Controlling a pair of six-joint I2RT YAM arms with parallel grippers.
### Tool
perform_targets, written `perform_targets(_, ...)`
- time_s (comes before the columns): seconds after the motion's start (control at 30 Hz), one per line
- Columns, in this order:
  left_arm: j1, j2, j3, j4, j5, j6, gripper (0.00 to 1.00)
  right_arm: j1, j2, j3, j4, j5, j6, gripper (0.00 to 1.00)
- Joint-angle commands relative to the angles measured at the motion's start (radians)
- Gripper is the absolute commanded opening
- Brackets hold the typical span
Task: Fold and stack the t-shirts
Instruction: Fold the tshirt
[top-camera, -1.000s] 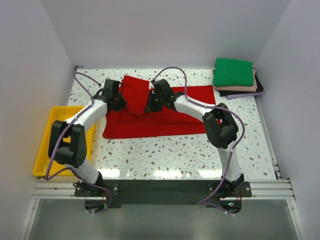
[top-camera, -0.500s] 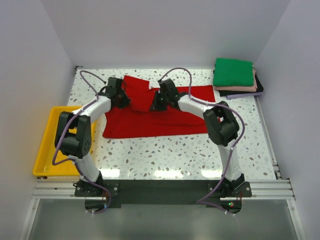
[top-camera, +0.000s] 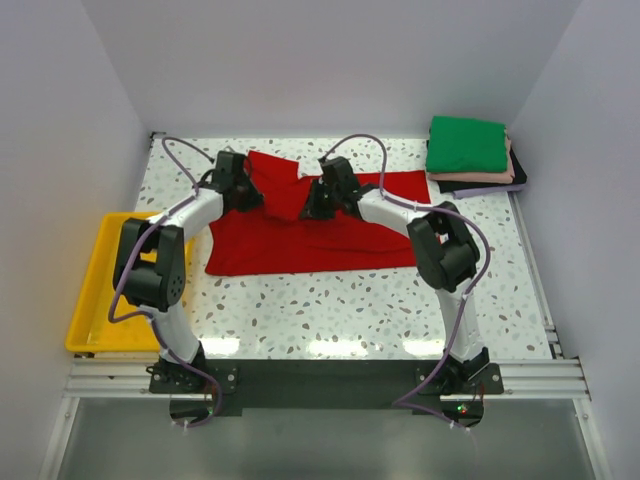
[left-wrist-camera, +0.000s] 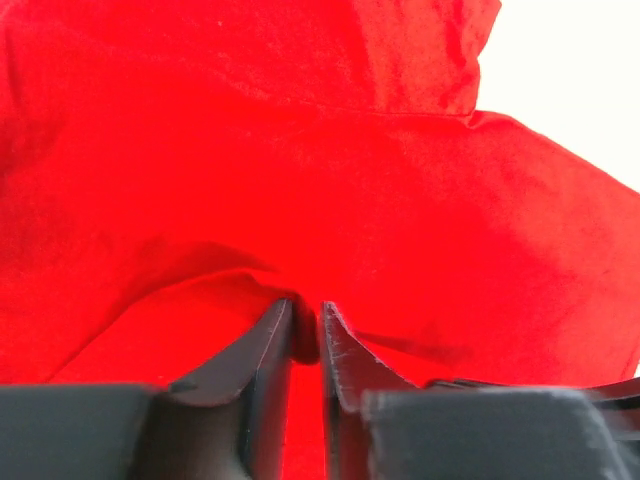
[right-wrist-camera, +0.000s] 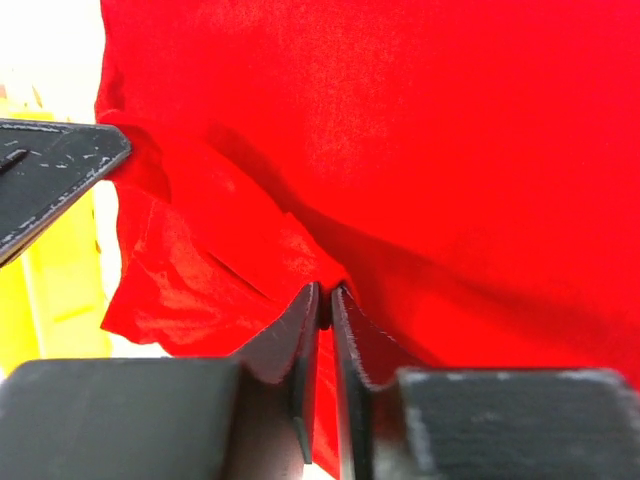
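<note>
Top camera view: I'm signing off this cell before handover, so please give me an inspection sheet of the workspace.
Surface: speckled white table, no spills seen.
Job's things: red t-shirt spread mid-table, one part folded over at the far side; folded stack, green on top, in the far right corner.
Clutter: yellow tray at the left edge.
End effectors: left end effector fingers slightly apart around a red fold, grip unclear; right end effector just opening to let go of red cloth.
Cables: purple cables loop along both arms, no snag seen.
Surroundings: white walls on three sides; metal rail at the near edge.
</note>
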Motion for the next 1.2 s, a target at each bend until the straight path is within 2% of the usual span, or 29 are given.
perform_targets(0.0, 0.019, 0.000, 0.033, 0.052, 0.015, 0.021, 0.32, -0.018, -0.006, 0.011, 0.042, -0.015, 0.005, 0.15)
perform_targets(0.07, 0.032, -0.012, 0.024, 0.058, 0.015, 0.022, 0.42, -0.034, -0.014, 0.011, 0.039, -0.015, 0.002, 0.28)
perform_targets(0.1, 0.038, -0.034, 0.016, 0.061, 0.016, 0.021, 0.52, -0.041, -0.020, 0.010, 0.036, -0.016, 0.004, 0.32)
perform_targets(0.13, 0.045, -0.049, 0.009, 0.067, 0.016, 0.019, 0.57, -0.051, -0.027, 0.002, 0.037, -0.019, 0.005, 0.42)
perform_targets(0.2, 0.049, -0.092, -0.019, 0.066, 0.015, 0.015, 0.63, -0.071, -0.053, -0.004, 0.031, -0.023, -0.004, 0.47)
perform_targets(0.3, 0.050, -0.146, -0.065, 0.032, 0.015, -0.001, 0.65, -0.069, -0.098, -0.009, -0.010, 0.010, -0.063, 0.49)
perform_targets(0.37, 0.050, -0.189, -0.120, 0.017, 0.013, -0.028, 0.64, -0.054, -0.113, -0.015, -0.044, 0.031, -0.097, 0.48)
perform_targets(0.47, 0.049, -0.249, -0.212, 0.026, 0.016, -0.062, 0.56, -0.038, -0.156, -0.029, -0.137, 0.086, -0.137, 0.45)
perform_targets(0.53, 0.049, -0.285, -0.270, 0.032, 0.037, -0.073, 0.53, -0.040, -0.199, -0.102, -0.155, 0.143, -0.151, 0.44)
perform_targets(0.6, 0.049, -0.308, -0.307, 0.029, 0.041, -0.080, 0.44, -0.046, -0.256, -0.159, -0.179, 0.195, -0.171, 0.46)
perform_targets(0.77, 0.049, -0.367, -0.418, 0.032, 0.038, -0.096, 0.40, -0.055, -0.449, -0.355, -0.205, 0.286, -0.209, 0.48)
perform_targets(0.83, 0.049, -0.374, -0.438, 0.029, 0.036, -0.096, 0.40, -0.055, -0.501, -0.424, -0.214, 0.292, -0.220, 0.44)
perform_targets(1.0, 0.049, -0.375, -0.465, 0.021, 0.024, -0.097, 0.39, -0.054, -0.548, -0.522, -0.230, 0.342, -0.238, 0.39)
perform_targets(1.17, 0.053, -0.361, -0.471, 0.001, -0.008, -0.094, 0.39, -0.052, -0.525, -0.536, -0.231, 0.359, -0.248, 0.37)
